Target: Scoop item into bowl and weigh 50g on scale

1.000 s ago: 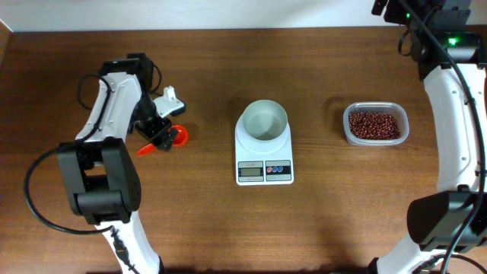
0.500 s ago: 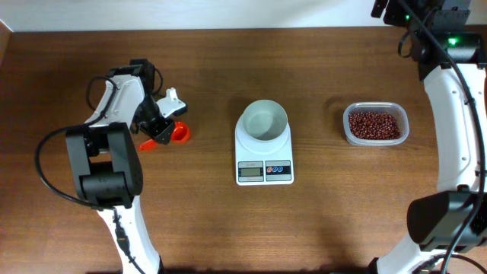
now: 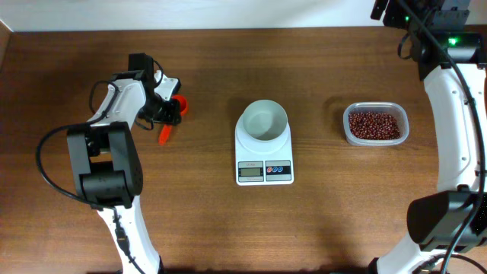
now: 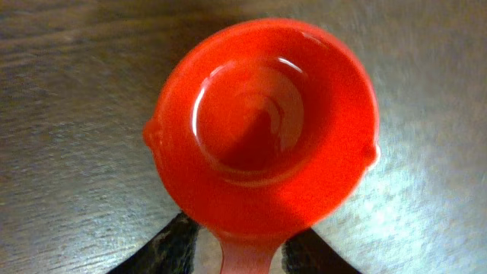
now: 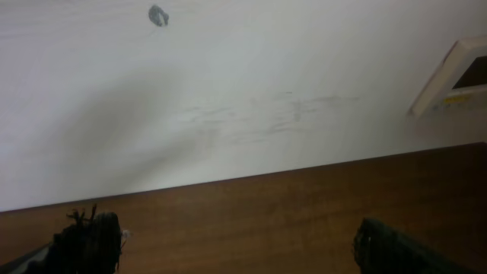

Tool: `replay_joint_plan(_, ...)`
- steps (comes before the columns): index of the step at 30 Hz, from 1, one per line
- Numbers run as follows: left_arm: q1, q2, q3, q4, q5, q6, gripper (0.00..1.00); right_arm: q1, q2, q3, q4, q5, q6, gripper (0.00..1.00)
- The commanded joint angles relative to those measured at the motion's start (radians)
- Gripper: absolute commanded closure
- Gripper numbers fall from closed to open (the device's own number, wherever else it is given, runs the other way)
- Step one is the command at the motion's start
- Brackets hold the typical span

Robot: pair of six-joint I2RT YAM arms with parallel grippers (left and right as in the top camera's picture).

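Observation:
An orange-red scoop [image 3: 179, 106], empty inside [image 4: 262, 122], is at the table's left. My left gripper [image 3: 168, 116] is partly open around its handle [image 4: 247, 257], with a dark finger [image 4: 176, 245] on each side. The white bowl [image 3: 263, 120] stands empty on the white scale [image 3: 264, 172] at the centre. The item, dark reddish-brown beans [image 3: 374, 125], fills a clear tub [image 3: 375, 105] to the right. My right gripper [image 5: 236, 245] is open at the far right back edge, with nothing between its fingers [image 5: 87, 240].
The right arm [image 3: 456, 114] runs along the table's right side, behind and beside the tub. The left arm's base [image 3: 106, 175] stands at the front left. A white wall [image 5: 228, 91] rises behind the table's far edge.
The left gripper partly closed around the scoop's handle. It also moved the scoop toward the back of the table and turned it, so the cup now points to the back. The right arm has not moved.

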Motion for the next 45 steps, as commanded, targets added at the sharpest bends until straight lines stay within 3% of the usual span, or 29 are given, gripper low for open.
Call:
replay_joint_plan(1,0.005,0.011,-0.007,0.053,0.106,-0.178,0.39,-0.001,0.006,0.014,-0.011,0.005,0.004,0.01)
replay_joint_plan(3,0.005,0.011,-0.007,0.055,0.139,-0.178,0.21,-0.001,0.006,0.014,-0.031,0.005,0.004,0.01)
replay_joint_plan(4,0.005,0.011,-0.007,0.058,0.139,-0.178,0.01,-0.001,0.006,0.014,-0.043,0.005,0.004,0.01)
replay_joint_plan(6,0.005,0.011,-0.007,0.054,0.139,-0.178,0.01,-0.001,0.006,0.014,-0.05,0.005,0.005,0.01)
replay_joint_plan(7,0.005,0.011,-0.007,0.041,0.139,-0.178,0.11,-0.001,0.006,0.014,-0.049,0.005,0.005,0.01)
replay_joint_plan(8,0.005,0.011,-0.007,0.035,0.139,-0.179,0.36,-0.001,0.006,0.014,-0.051,0.005,0.005,0.01)
replay_joint_plan(10,0.002,0.011,-0.007,0.017,0.138,-0.18,0.49,-0.001,0.006,0.014,-0.06,0.005,0.005,0.01)
replay_joint_plan(13,-0.002,0.011,-0.007,-0.011,0.134,-0.2,0.56,-0.001,0.006,0.014,-0.078,0.004,0.005,0.01)
replay_joint_plan(15,-0.004,0.011,-0.007,-0.006,0.093,-0.282,0.62,-0.001,0.006,0.014,-0.082,0.004,0.005,0.01)
replay_joint_plan(16,-0.004,0.011,-0.007,-0.002,0.047,-0.346,0.61,-0.001,0.006,0.014,-0.082,0.003,0.005,0.01)
replay_joint_plan(19,-0.004,0.011,-0.007,0.051,0.048,-0.347,0.63,-0.001,0.006,0.014,-0.082,0.004,0.005,0.01)
replay_joint_plan(26,-0.004,0.011,-0.007,0.061,0.049,-0.348,0.78,-0.001,0.006,0.014,-0.109,-0.006,0.008,0.01)
replay_joint_plan(31,-0.003,0.011,-0.007,0.087,0.079,-0.557,0.87,-0.001,0.006,0.014,-0.157,-0.129,0.009,0.01)
replay_joint_plan(33,0.001,0.011,0.008,0.102,0.185,-0.687,0.88,-0.001,0.006,0.014,-0.164,-0.156,0.033,0.1)
replay_joint_plan(35,0.006,0.011,0.048,0.105,0.25,-0.826,0.93,-0.001,0.006,0.014,-0.163,-0.216,0.063,0.1)
replay_joint_plan(37,0.012,0.011,0.087,0.129,0.307,-0.871,0.98,-0.001,0.006,0.014,-0.161,-0.263,0.065,0.1)
replay_joint_plan(41,0.021,0.011,0.232,0.152,0.401,-1.005,1.0,-0.001,0.006,0.014,-0.161,-0.409,0.069,0.1)
replay_joint_plan(43,0.021,0.011,0.278,0.216,0.47,-1.08,1.0,-0.001,0.006,0.014,-0.161,-0.46,0.101,0.14)
replay_joint_plan(45,0.021,0.011,0.295,0.448,0.61,-1.265,1.0,-0.001,0.006,0.014,-0.159,-0.548,0.182,0.25)
